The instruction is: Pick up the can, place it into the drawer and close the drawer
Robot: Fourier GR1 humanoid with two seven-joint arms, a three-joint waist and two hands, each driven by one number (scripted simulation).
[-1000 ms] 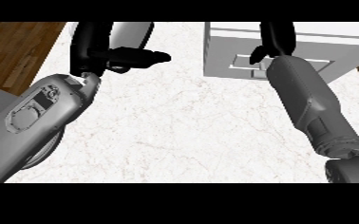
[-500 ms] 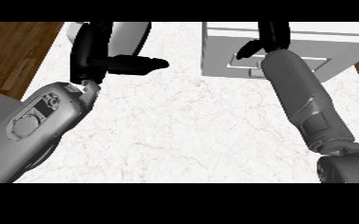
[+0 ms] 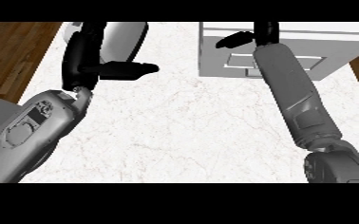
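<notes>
No can shows in the head view. The white drawer unit (image 3: 308, 52) stands at the far right of the counter, its front panel with a recessed handle (image 3: 237, 61) facing me. My right hand (image 3: 265, 32) reaches over the unit's top. Only its thumb and wrist show, and the rest runs past the picture's upper edge. My left hand (image 3: 85, 61) stays at the far left with fingers straight up and thumb pointing right, holding nothing.
A pale round plate (image 3: 125, 39) lies at the back left, partly behind my left hand. The white marble counter (image 3: 182, 123) ends on the left at a wooden floor strip (image 3: 21, 52).
My right hand has moved farther away over the drawer unit. The left hand has barely shifted.
</notes>
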